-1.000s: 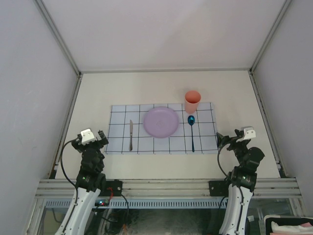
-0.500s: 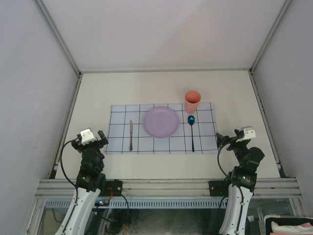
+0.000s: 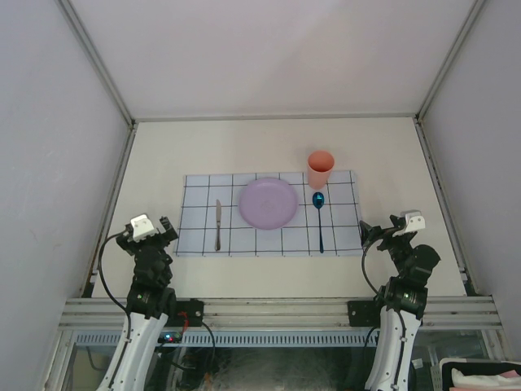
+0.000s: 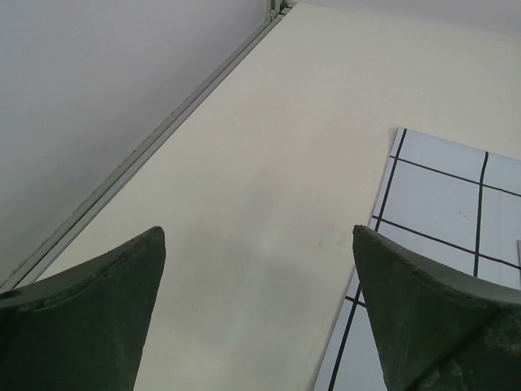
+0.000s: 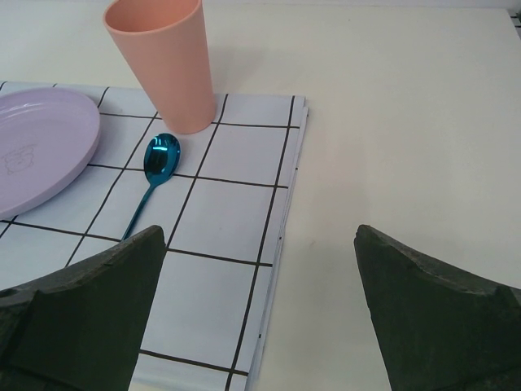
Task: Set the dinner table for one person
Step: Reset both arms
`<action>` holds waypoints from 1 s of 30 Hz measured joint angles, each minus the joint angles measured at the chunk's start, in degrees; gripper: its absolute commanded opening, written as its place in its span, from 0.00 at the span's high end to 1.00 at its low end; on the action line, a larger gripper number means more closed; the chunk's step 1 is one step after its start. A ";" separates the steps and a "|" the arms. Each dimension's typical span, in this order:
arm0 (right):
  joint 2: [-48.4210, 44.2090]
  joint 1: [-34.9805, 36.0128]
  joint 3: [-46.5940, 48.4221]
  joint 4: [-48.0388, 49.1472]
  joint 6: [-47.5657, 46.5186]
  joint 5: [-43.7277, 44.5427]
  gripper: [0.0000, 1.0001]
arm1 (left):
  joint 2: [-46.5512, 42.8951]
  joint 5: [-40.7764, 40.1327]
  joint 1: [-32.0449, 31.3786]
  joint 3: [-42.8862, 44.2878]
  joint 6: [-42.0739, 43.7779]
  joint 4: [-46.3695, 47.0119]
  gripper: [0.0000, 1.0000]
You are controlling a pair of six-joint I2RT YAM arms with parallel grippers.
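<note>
The dinner table (image 3: 269,147) is the broad off-white top that fills the floor of the enclosure, running from the arm bases at the near edge out to the far wall, with a grid-patterned cloth (image 3: 342,236) lying flat at its middle. Nearest, the left gripper (image 4: 257,229) hovers over bare tabletop just off the cloth's near left corner, its jaws spread wide and holding nothing. The right gripper (image 5: 260,228) hangs just off the cloth's near right corner, its jaws likewise wide apart and empty, above the cloth's right edge. On the cloth's left part a knife (image 3: 217,224) lies lengthwise, pointing from near to far. On the cloth's right part a blue spoon (image 3: 319,218) lies the same way, bowl at the far end. Between the two, at the cloth's centre, sits a lilac plate (image 3: 267,203), touching neither. At the cloth's far edge, right of centre, an orange cup (image 3: 320,169) stands upright just beyond the spoon's bowl. Past the cloth's far edge the tabletop runs on to the wall.
</note>
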 measured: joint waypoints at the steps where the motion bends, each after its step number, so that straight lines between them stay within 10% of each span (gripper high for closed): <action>1: 0.00 0.00 0.00 0.02 0.00 0.00 0.00 | 0.00 0.02 0.00 0.00 0.00 0.00 0.00; 30: 0.00 3.50 0.00 0.07 -0.85 3.69 0.00 | 0.00 0.79 0.00 0.00 0.00 0.02 0.00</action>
